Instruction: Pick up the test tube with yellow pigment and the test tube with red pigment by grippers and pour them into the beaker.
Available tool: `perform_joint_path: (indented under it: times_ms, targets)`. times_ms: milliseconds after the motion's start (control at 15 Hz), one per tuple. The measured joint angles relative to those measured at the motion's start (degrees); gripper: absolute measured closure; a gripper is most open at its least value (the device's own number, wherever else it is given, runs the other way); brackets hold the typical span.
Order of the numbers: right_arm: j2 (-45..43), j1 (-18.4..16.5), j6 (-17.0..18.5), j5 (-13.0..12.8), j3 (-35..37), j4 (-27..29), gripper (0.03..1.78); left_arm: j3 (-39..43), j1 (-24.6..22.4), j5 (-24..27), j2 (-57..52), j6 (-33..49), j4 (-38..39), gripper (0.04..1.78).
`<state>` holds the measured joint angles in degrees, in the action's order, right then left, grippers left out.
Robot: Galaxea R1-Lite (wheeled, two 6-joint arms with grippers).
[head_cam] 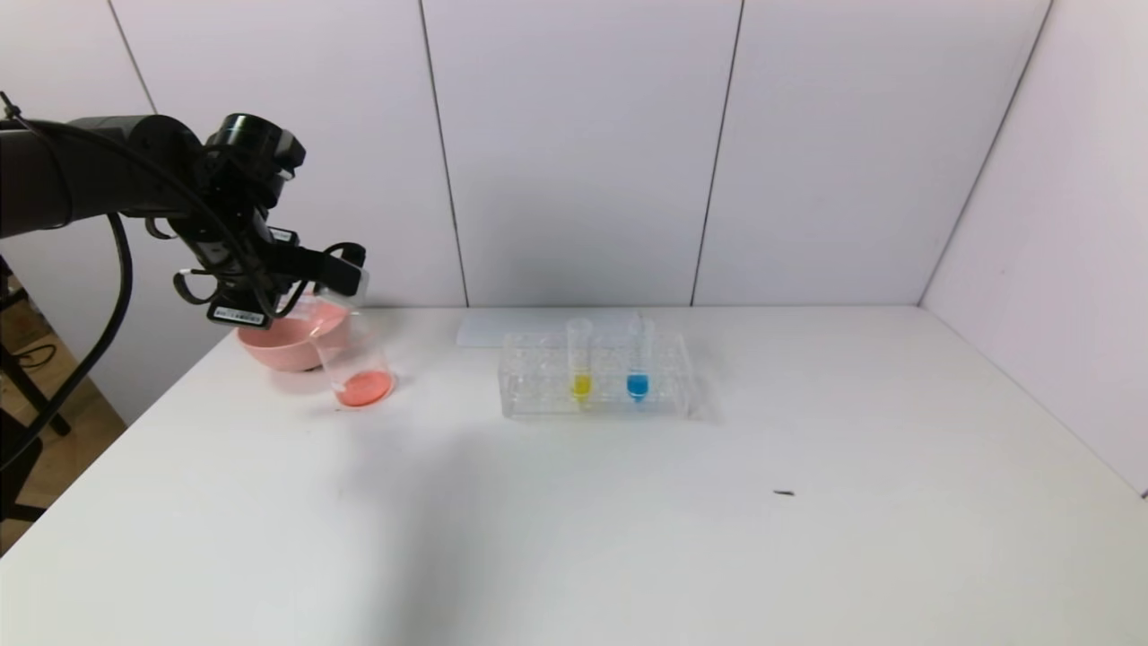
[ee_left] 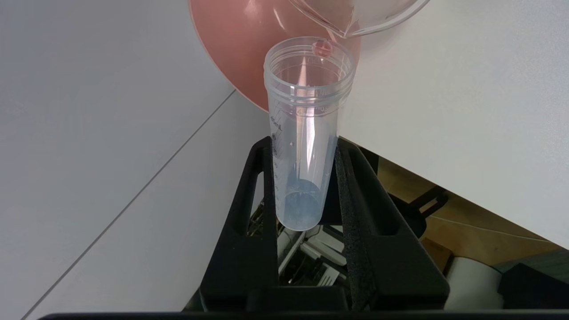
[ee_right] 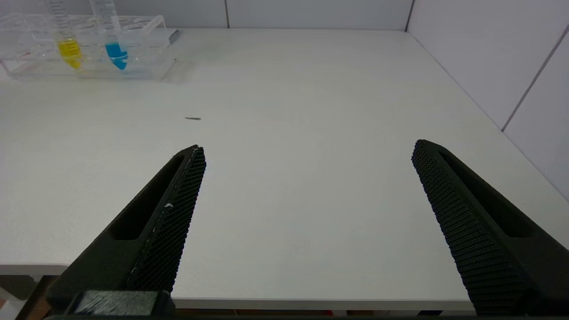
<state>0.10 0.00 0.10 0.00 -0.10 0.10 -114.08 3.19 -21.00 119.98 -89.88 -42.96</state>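
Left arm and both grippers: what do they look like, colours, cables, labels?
The left arm is matte black with looping black cables and a white barcode sticker near the wrist. The left gripper has hollowed black fingers with foam-like pads. The right gripper has tapering black fingers with mesh-textured inner faces.

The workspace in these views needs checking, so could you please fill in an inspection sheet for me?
Surface: white table, one small dark speck.
Job's things: beaker holds red liquid at its bottom; red-pigment tube is tilted by the beaker, nearly empty, one red drop at its lip; yellow-pigment tube stands in the clear rack.
Clutter: blue tube in the rack; pink bowl behind the beaker.
Hands: left hand shut on the red tube; right hand open, low over the table's near edge.
Cables: black cable loops under the left arm.
Surroundings: white wall panels.
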Motion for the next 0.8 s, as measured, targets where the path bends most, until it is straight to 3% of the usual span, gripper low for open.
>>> perform_joint_path:
  times_ms: [800]
  targets:
    - [0.0, 0.0, 0.0, 0.0, 0.0, 0.0, 0.11, 0.0, 0.1, 1.0, -0.3, 0.7, -0.2, 1.38]
